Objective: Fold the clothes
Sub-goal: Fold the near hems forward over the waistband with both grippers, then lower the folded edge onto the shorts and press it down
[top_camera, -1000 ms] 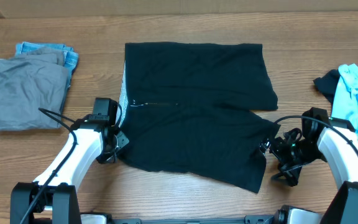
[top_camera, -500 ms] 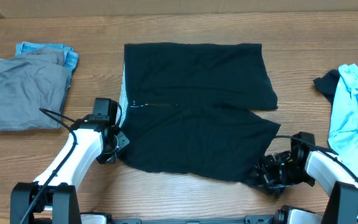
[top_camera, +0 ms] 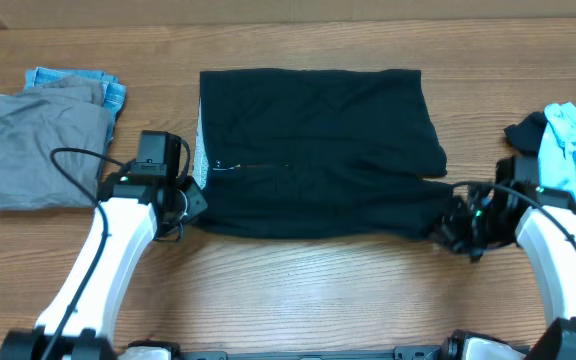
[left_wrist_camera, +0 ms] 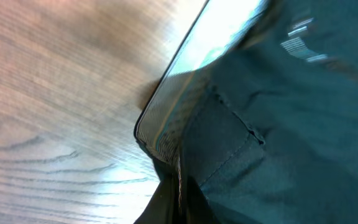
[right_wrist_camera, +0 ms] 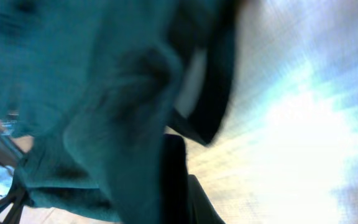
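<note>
The black shorts (top_camera: 313,130) lie spread in the middle of the table (top_camera: 298,300). The left gripper (top_camera: 190,203) is clenched on their near-left waist corner, and the right gripper (top_camera: 450,228) is clamped on the near-right leg hem. A lengthwise fold seems to be starting. Next, both should carry the near edge evenly to the far edge.

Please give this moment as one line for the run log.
left end effector: shut on black shorts, waistband side | right end effector: shut on same shorts, leg hem | fold: not yet done
</note>
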Robot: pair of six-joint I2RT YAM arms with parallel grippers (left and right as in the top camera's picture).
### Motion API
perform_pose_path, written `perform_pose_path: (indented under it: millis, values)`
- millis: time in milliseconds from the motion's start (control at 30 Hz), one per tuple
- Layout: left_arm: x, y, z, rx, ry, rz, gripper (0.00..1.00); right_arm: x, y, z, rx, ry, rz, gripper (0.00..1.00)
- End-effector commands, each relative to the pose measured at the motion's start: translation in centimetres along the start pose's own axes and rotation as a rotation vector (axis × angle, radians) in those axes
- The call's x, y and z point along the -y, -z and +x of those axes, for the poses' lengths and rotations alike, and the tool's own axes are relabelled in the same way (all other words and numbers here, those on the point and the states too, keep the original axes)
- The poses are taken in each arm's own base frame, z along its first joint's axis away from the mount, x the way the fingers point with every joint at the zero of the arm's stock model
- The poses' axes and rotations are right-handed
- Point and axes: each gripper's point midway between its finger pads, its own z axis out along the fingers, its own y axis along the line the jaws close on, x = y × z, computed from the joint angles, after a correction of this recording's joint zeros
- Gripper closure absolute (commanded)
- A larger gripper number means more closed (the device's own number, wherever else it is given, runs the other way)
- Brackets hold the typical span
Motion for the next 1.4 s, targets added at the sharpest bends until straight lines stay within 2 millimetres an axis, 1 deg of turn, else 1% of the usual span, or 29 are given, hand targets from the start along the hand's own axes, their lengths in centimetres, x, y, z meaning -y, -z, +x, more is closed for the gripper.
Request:
perform_pose_path:
  millis: [0,33,67,133,167,233,267,333,367,400,467,533,633,700,767,800,933,1000,1033,1067,1100,1133,1167,1200,1233,1267,1300,1367]
  values:
    - [1.5,5.2,-3.2,0.191,-0.019,0.085,0.96,-2.2,3.3,-3.1,0.156,0.102,0.004,0.96]
    - [1.9,6.5,-3.8,0.238,-0.019,0.118,0.96,-3.0,4.0,-3.7,0.186,0.119,-0.012,0.96]
    - [2.1,7.4,-4.3,0.281,-0.019,0.136,0.96,-3.9,4.8,-4.5,0.223,0.157,-0.029,0.96]
    - [2.4,9.0,-6.5,0.405,-0.01,0.149,0.96,-5.8,6.3,-6.3,0.309,0.216,-0.071,0.96]
    - [3.1,9.5,-7.5,0.452,-0.018,0.175,0.96,-6.7,6.9,-7.3,0.358,0.243,-0.095,0.96]
    - [4.4,10.3,-9.3,0.525,-0.021,0.226,0.96,-7.9,7.5,-8.4,0.417,0.284,-0.125,0.96]
    - [5.1,10.6,-10.2,0.56,-0.023,0.25,0.96,-8.9,7.8,-9.0,0.455,0.317,-0.144,0.96]
    - [6.0,10.9,-11.5,0.61,-0.021,0.279,0.96,-10.2,8.3,-10.0,0.518,0.363,-0.153,0.96]
    - [6.3,11.1,-12.4,0.643,-0.019,0.286,0.96,-11.6,8.4,-10.5,0.563,0.414,-0.167,0.96]
    - [6.7,11.1,-13.0,0.665,-0.022,0.294,0.96,-12.5,8.4,-10.8,0.587,0.464,-0.172,0.96]
    - [7.7,10.8,-14.3,0.702,-0.02,0.32,0.96,-13.8,8.1,-11.5,0.633,0.504,-0.165,0.96]
    - [8.8,10.3,-16.0,0.747,-0.017,0.352,0.96,-14.8,7.5,-12.7,0.663,0.537,-0.174,0.96]
    - [10.5,8.9,-18.3,0.806,-0.015,0.397,0.96,-15.4,6.4,-14.7,0.686,0.547,-0.188,0.96]
    - [11.6,7.4,-19.4,0.825,-0.021,0.43,0.96,-15.6,5.2,-16.0,0.694,0.552,-0.194,0.96]
    - [13.0,6.0,-20.1,0.833,-0.041,0.487,0.96,-16.0,4.6,-17.0,0.71,0.559,-0.203,0.96]
    - [13.7,4.9,-20.6,0.841,-0.049,0.513,0.96,-16.4,4.5,-17.8,0.734,0.57,-0.217,0.96]
    - [14.3,1.4,-21.6,0.857,-0.044,0.522,0.96,-17.8,3.7,-19.7,0.792,0.603,-0.256,0.96]
    - [14.6,-0.4,-22.1,0.849,-0.046,0.519,0.96,-18.7,2.3,-20.2,0.802,0.63,-0.275,0.89]
    - [14.6,-1.2,-22.3,0.843,-0.044,0.507,0.96,-19.0,1.5,-20.4,0.803,0.642,-0.282,0.88]
    - [14.5,-2.2,-22.5,0.838,-0.047,0.489,0.96,-19.2,0.2,-20.8,0.805,0.655,-0.279,0.83]
    - [14.6,-3.1,-22.7,0.83,-0.045,0.48,0.9,-19.1,-0.7,-21.1,0.803,0.653,-0.27,0.55]
    - [14.8,-3.9,-23.1,0.823,-0.045,0.478,0.57,-18.3,-2.3,-21.6,0.784,0.641,-0.246,0.47]
    - [15.0,-4.2,-23.3,0.816,-0.05,0.485,0.07,-17.9,-3.1,-21.7,0.769,0.634,-0.237,0.29]
    - [15.5,-4.6,-23.3,0.798,-0.061,0.498,0.0,-17.2,-4.2,-21.8,0.743,0.62,-0.222,0.0]
    - [15.7,-5.1,-23.0,0.756,-0.072,0.502,0.0,-16.7,-4.5,-21.8,0.726,0.61,-0.208,0.0]
    - [15.9,-5.3,-22.8,0.728,-0.093,0.499,0.0,-16.5,-4.4,-21.8,0.72,0.603,-0.203,0.0]
    - [16.0,-5.2,-23.0,0.716,-0.126,0.479,0.0,-16.4,-3.9,-21.8,0.713,0.595,-0.193,0.0]
    - [16.0,-4.3,-23.7,0.684,-0.135,0.445,0.0,-16.4,-2.8,-21.7,0.694,0.594,-0.167,0.0]
